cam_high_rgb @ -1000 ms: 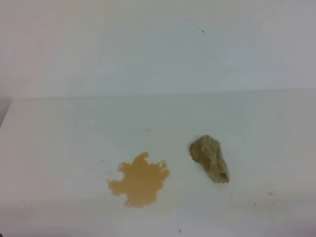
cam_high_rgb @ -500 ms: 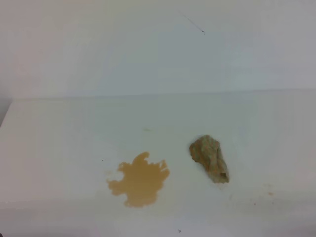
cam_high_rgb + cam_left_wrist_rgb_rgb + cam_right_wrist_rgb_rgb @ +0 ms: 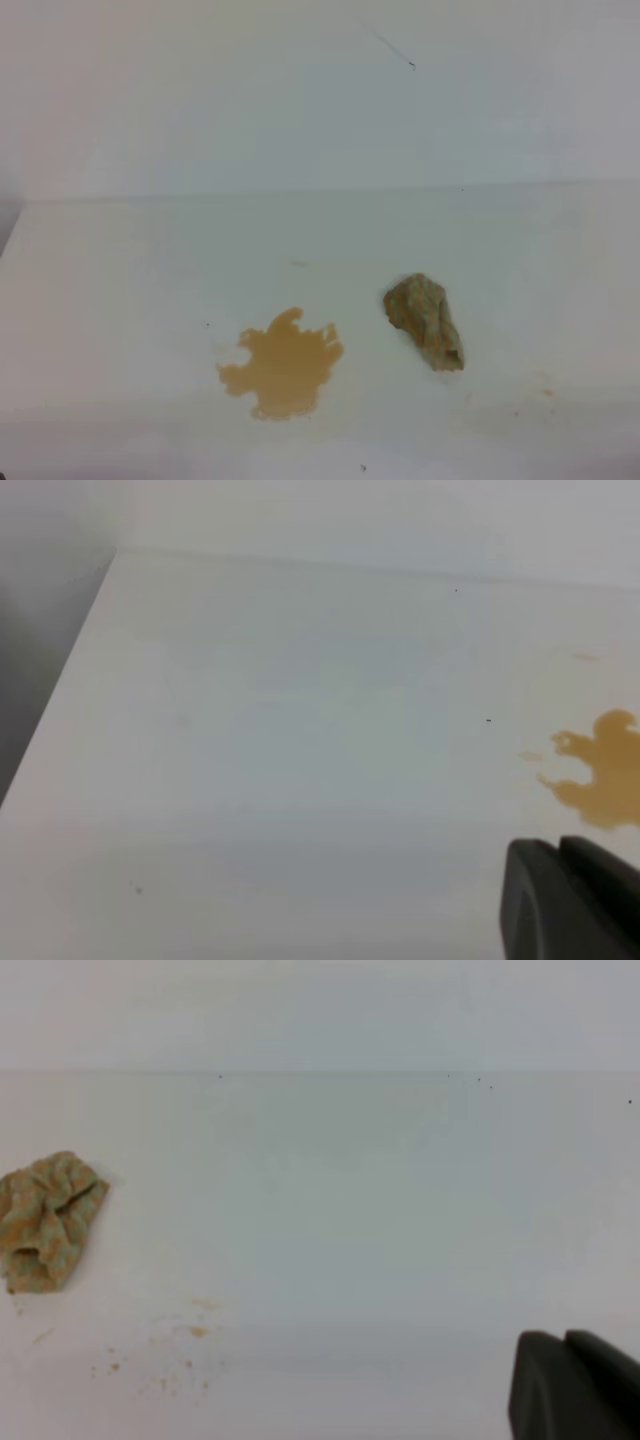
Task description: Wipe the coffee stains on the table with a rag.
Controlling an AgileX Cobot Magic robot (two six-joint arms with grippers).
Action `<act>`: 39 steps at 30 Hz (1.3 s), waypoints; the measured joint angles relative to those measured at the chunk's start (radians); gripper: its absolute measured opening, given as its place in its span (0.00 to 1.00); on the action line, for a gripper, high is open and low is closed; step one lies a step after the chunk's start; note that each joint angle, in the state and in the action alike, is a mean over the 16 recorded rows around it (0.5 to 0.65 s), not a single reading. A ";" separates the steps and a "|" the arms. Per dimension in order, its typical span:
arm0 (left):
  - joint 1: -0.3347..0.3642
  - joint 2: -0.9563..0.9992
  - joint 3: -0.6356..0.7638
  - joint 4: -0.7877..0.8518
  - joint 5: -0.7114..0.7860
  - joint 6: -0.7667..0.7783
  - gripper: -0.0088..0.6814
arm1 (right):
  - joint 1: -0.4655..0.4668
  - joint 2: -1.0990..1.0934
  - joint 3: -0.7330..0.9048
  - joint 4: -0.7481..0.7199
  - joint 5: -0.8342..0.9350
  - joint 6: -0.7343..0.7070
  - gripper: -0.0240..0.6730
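The coffee stains [image 3: 284, 372] form one light-brown splotch with ragged edges on the white table [image 3: 120, 290], front centre; their left part also shows in the left wrist view [image 3: 600, 775]. To their right lies the rag [image 3: 425, 320], a crumpled tan wad, apart from the splotch; the right wrist view has the rag [image 3: 45, 1220] at its left edge. Neither gripper appears in the exterior view. My left gripper [image 3: 558, 846] shows its dark fingers pressed together, short of the stain. Far right of the rag, my right gripper [image 3: 563, 1337] is shut and holds nothing.
Tiny reddish-brown specks [image 3: 190, 1330] dot the table near the rag's front right, also seen as specks [image 3: 545, 390] from above. The table's left edge [image 3: 60, 730] drops off to a dark gap. A white wall [image 3: 320, 100] rises behind the table.
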 joint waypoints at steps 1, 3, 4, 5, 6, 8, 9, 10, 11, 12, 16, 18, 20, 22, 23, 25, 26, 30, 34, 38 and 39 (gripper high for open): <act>0.000 0.000 0.000 0.000 0.000 0.000 0.01 | 0.000 0.000 0.000 0.000 0.000 0.000 0.03; 0.000 0.000 0.000 0.000 0.000 0.000 0.01 | 0.000 0.000 0.000 -0.002 0.000 0.000 0.03; 0.000 0.000 0.000 0.000 0.000 0.000 0.01 | 0.000 0.000 0.000 -0.002 0.000 0.000 0.03; 0.000 0.000 0.000 0.000 0.000 0.000 0.01 | 0.000 0.000 0.000 -0.003 -0.001 0.000 0.03; 0.000 0.000 0.000 0.000 0.000 0.000 0.01 | 0.000 0.000 0.000 -0.004 -0.001 0.000 0.03; 0.000 0.000 0.000 0.000 0.000 0.000 0.01 | 0.000 0.000 0.000 -0.005 -0.001 0.000 0.03; 0.000 0.000 0.000 0.000 0.000 0.000 0.01 | 0.000 0.000 0.000 -0.005 -0.001 0.000 0.03; 0.000 0.000 0.000 0.000 0.000 0.000 0.01 | 0.000 0.000 0.000 -0.006 -0.001 0.000 0.03; 0.000 0.000 0.000 0.000 0.000 0.000 0.01 | 0.000 0.000 0.000 -0.007 -0.001 0.000 0.03; 0.000 0.000 0.000 0.000 0.000 0.000 0.01 | 0.000 0.000 0.000 -0.007 -0.001 0.000 0.03; 0.000 0.000 0.000 0.000 0.000 0.000 0.01 | 0.000 0.000 0.000 -0.010 -0.002 0.000 0.03; 0.000 0.000 0.000 0.000 0.000 0.000 0.01 | 0.000 0.000 0.000 -0.010 -0.002 0.000 0.03; 0.000 0.000 0.000 0.000 0.000 0.000 0.01 | 0.000 0.000 0.000 -0.010 -0.002 0.000 0.03; 0.000 0.000 0.000 0.000 0.000 0.000 0.01 | 0.000 0.000 0.000 -0.010 -0.002 0.000 0.03; 0.000 0.000 0.000 0.000 0.000 0.000 0.01 | 0.000 0.000 0.000 -0.010 -0.002 0.000 0.03; 0.000 0.000 0.000 0.000 0.000 0.000 0.01 | 0.000 0.000 0.000 -0.010 -0.002 0.000 0.03; 0.000 0.000 0.000 0.000 0.000 0.000 0.01 | 0.000 0.000 0.000 -0.010 -0.002 0.000 0.03; 0.000 0.000 0.000 0.000 0.000 0.000 0.01 | 0.000 0.000 0.000 -0.010 -0.002 0.000 0.03; 0.000 -0.001 0.000 0.000 0.000 0.000 0.01 | 0.000 0.000 0.000 -0.010 -0.002 0.000 0.03; 0.000 -0.001 0.000 0.000 0.000 0.000 0.01 | 0.000 0.000 -0.002 -0.011 -0.001 0.000 0.03; 0.000 -0.001 0.000 0.000 0.000 0.000 0.01 | 0.000 0.000 -0.002 -0.011 -0.001 0.000 0.03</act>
